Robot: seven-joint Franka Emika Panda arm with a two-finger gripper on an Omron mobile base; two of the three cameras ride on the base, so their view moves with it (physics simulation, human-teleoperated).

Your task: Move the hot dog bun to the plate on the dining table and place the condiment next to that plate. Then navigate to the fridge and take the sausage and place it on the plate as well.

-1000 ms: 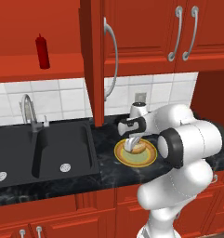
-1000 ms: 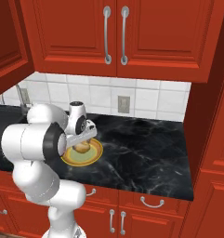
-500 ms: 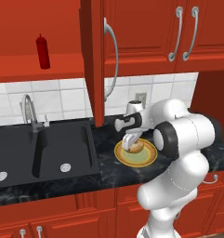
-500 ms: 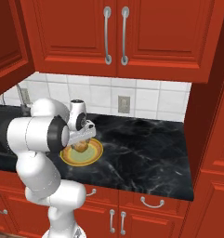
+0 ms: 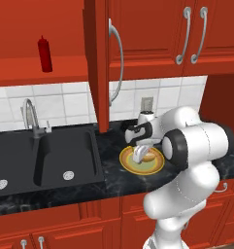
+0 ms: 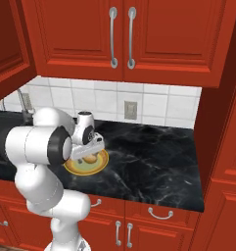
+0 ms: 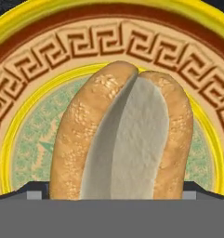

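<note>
Change: over the last second the arm has barely moved, dipping only slightly; the gripper (image 5: pixel 142 153) now sits low over the yellow plate (image 5: pixel 129 164) at centre right of the left base view, where before it was already low, just slightly higher.
Gripper: fingers spread wide, one tip (image 7: pixel 38 189) on each side of the bun at the bottom of the hand view; nothing clamped yet.
Bun: the bun (image 7: pixel 125 135) lies on the yellow plate's greenish centre, split side up, lengthwise between the finger tips; in the right base view the bun (image 6: pixel 90 158) peeks out just under the hand, left of centre.
Contact: I cannot tell whether the tips touch the bun's sides.
Bottle: the bottle (image 5: pixel 44 53) stands on the open cupboard shelf, upper left of the left base view, untouched.
Counter: black marble counter (image 6: pixel 149 162) carries the yellow plate, right of the sink (image 5: pixel 50 160).
Meaning: the approach looks finished; judging by this, closing on the bun is next, then the lift and the drive to the table.
</note>
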